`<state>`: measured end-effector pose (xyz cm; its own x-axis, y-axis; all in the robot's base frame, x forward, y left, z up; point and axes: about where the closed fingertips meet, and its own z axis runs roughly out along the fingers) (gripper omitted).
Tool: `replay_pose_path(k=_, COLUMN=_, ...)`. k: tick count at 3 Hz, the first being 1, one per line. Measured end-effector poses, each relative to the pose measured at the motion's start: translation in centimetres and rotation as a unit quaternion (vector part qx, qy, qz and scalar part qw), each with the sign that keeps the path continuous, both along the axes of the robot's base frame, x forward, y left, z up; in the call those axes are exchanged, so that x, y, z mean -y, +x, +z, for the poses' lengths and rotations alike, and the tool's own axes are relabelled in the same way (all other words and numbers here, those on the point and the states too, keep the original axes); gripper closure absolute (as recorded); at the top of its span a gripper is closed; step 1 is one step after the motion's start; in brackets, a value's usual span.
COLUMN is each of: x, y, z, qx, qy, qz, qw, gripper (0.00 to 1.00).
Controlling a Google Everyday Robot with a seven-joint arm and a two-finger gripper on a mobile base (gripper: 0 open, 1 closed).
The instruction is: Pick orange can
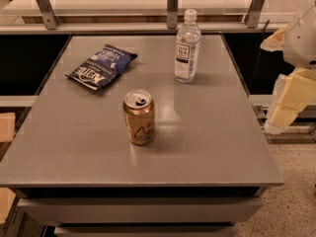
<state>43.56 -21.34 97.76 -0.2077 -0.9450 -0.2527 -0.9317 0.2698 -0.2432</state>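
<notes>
The orange can (138, 117) stands upright near the middle of the grey table (217, 147). It is golden-orange with a silver pull-tab top and cursive script. My gripper (290, 98) shows as white and cream parts at the right edge of the camera view. It is beyond the table's right side, well apart from the can, and holds nothing.
A clear water bottle (187, 47) stands upright at the back, right of centre. A dark blue chip bag (102, 66) lies flat at the back left. A metal rail with posts (172, 6) runs behind the table. Speckled floor (291, 201) lies to the right.
</notes>
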Motion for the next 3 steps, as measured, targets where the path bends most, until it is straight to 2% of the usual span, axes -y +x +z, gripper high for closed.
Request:
replay_pose_path(k=2, x=-0.2, y=-1.1, z=-0.1, qx=0.002, qy=0.05, qz=0.003, qw=0.9988, gripper=0.0)
replay_pose_path(k=3, x=-0.1, y=-1.9, z=-0.3, qx=0.008, qy=0.084, qz=0.006, qw=0.9964, gripper=0.0)
